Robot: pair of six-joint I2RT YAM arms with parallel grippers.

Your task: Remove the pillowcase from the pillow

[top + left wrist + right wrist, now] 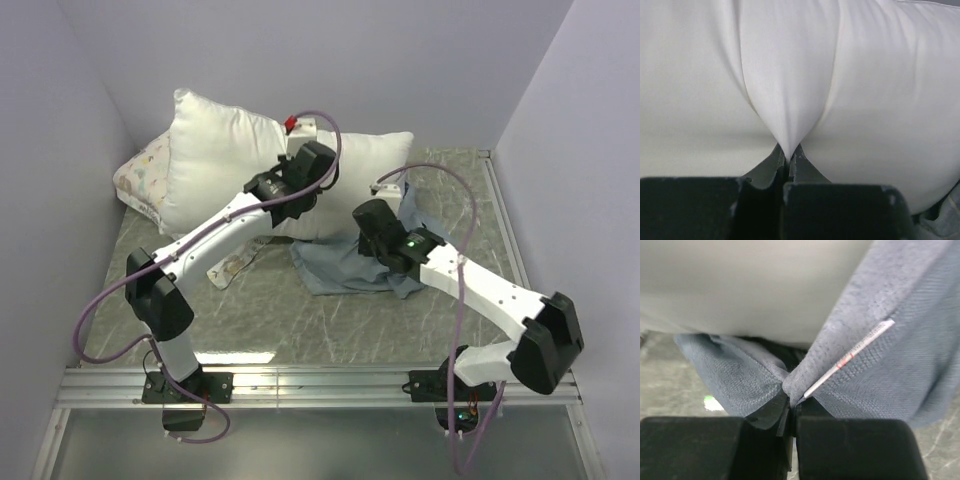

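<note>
The plain white pillow is at the back of the table, held up by my left gripper. My left gripper is shut on a pinch of the pillow's white cloth. The pillowcase lies crumpled in front of the pillow, its pale blue-grey inner side showing. My right gripper is shut on a fold of the pillowcase, with a white care tag beside the pinch. The white pillow fills the top of the right wrist view.
A smaller floral-print pillow is at the back left, against the left wall. A strip of floral-print cover lies on the marbled table under my left arm. Walls close in left, back and right.
</note>
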